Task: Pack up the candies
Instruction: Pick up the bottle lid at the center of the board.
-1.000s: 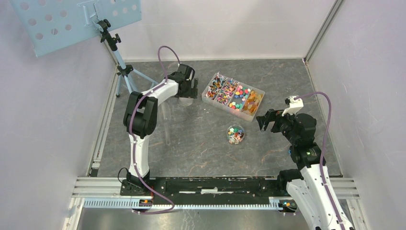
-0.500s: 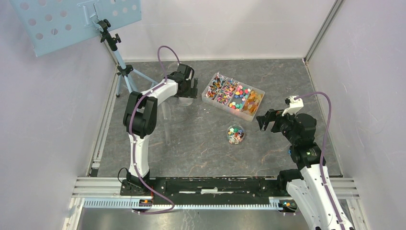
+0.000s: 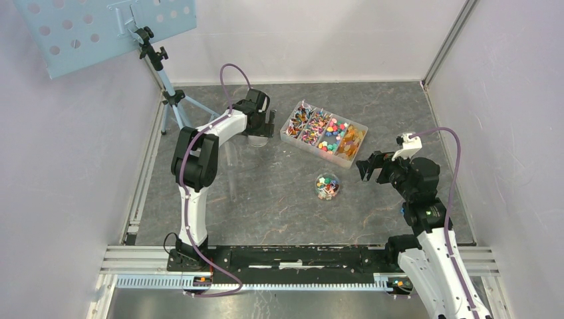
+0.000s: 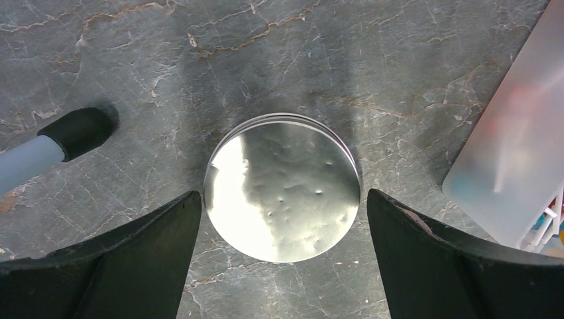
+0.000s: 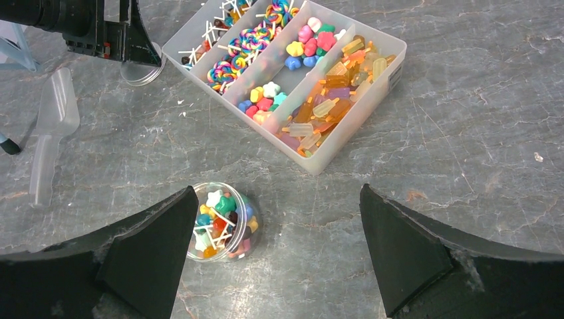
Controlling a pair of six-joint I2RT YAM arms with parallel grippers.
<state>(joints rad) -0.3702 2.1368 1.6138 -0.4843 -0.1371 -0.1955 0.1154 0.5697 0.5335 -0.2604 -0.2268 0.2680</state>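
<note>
Desk (image 3: 266,199) space at the far middle is taken by a divided tray (image 5: 346,136), where most candies (image 5: 312,109) are sorted; more are heaped in a small clear jar (image 5: 255,224) nearer the arms. Both end effectors are spread apart and empty. The left end effector (image 4: 282,199) is set astride the shiny lid (image 4: 282,179) without touching it, and the right end effector (image 5: 277,191) is held up to the right of the jar. A clear scoop (image 5: 53,119) is seen left of the tray. The candies are judged light, hard and apt to roll, and are best taken by their sticks.

The left arm (image 3: 191,214) and right arm (image 3: 439,266) are white with black joints and looping purple cables (image 3: 232,64).
</note>
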